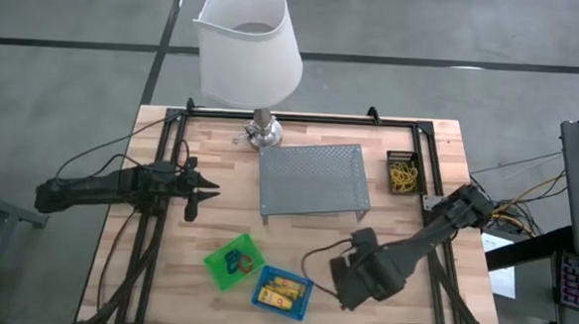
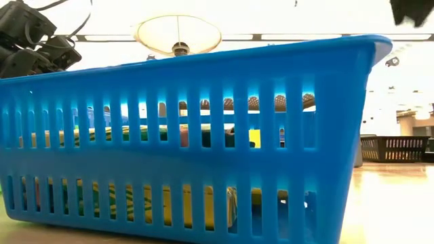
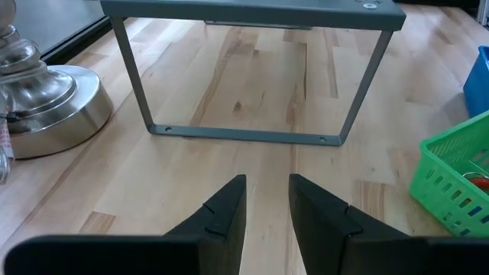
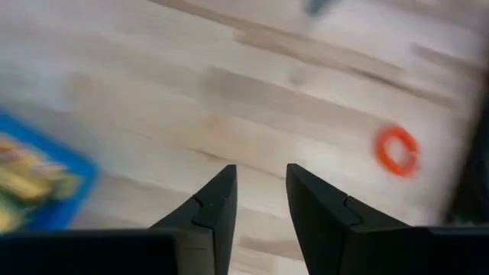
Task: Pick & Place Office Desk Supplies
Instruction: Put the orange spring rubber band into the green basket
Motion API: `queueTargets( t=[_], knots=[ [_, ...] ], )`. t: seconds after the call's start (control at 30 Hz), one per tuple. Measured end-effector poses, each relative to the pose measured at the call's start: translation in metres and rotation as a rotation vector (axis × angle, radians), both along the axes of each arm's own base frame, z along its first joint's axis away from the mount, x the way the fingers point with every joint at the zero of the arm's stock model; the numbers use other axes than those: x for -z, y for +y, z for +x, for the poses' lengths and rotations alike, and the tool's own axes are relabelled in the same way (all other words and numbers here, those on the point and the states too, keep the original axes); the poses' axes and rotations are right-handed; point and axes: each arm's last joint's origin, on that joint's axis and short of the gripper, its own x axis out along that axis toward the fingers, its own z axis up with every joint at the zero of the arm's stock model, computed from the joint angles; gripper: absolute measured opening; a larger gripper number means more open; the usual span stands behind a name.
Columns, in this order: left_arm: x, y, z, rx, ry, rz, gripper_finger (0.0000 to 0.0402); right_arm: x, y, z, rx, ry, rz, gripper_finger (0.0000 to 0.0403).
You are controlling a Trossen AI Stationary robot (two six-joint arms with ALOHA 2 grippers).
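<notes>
While the right tool [image 4: 260,200] hung over bare desk [image 1: 197,227] with its fingers a narrow gap apart and nothing between them, the step in hand read as a reach for a loose supply, most likely the one red loop [image 4: 396,150] lying on the wood ahead of that tool in the right wrist view. That view was smeared, so I could not fix the loop's place on the desk from overhead; the arm itself sat at the near right, just beside the blue bin [image 1: 283,290]. Judged next move: bring the fingers down astride the loop's rim, close, then carry it to a bin, probably the green bin [image 1: 233,261], where a blue loop and an orange-red piece already lay. The left tool [image 3: 267,206] waited at the desk's left side, likewise narrow and empty, facing the grey mesh tray [image 1: 313,178] and the lamp's base [image 3: 46,99]. Count: three small bins, one green, one blue and one black bin [image 1: 402,174] at the far right edge; one red loop loose on the desk; several yellow sticks [image 1: 281,291] in the blue bin, number not readable; a tangle of yellow rubber bands [image 1: 402,176] in the black bin, uncountable; one tray, one lamp. The low view was filled by the blue bin's slatted wall.
</notes>
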Motion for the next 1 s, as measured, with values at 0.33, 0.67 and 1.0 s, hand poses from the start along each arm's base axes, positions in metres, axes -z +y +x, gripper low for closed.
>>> queueTargets(
  t=[0.33, 0.67, 1.0],
  knots=[
    [0.000, 0.000, 0.000, 0.000, 0.004, -0.001, 0.0106, 0.040, -0.004, -0.054, 0.023, 0.194, -0.033, 0.0111],
    [0.000, 0.000, 0.000, 0.000, 0.003, -0.001, 0.0106, 0.068, -0.019, -0.087, 0.050, 0.151, 0.064, 0.0111],
    [0.000, 0.000, 0.000, 0.000, 0.003, -0.001, 0.0106, 0.107, -0.037, -0.114, 0.027, 0.069, 0.158, 0.0111]
  ],
)
